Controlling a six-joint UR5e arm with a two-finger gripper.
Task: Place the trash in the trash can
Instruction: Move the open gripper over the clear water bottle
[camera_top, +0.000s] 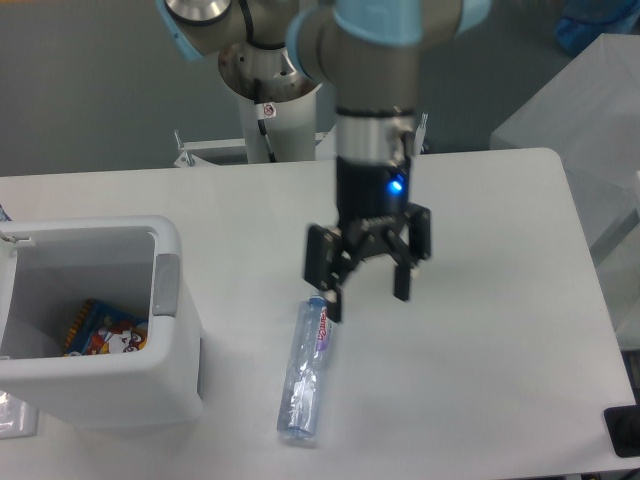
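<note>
Bare table (480, 300) right of bottle (305, 375), bin (170, 330) (possibly near) left

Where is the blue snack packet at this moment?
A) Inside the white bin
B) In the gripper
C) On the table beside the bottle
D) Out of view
A: the blue snack packet lies at the bottom of the white bin, while the open gripper holds nothing.

Gripper (368, 297) hangs over the table (480, 250), fingers spread wide and empty, one fingertip high above the table, only in line in the view with the capped end of the plastic bottle (304, 378) lying flat; the snack packet (105, 328) sits inside the white bin (175, 375) at left
</note>
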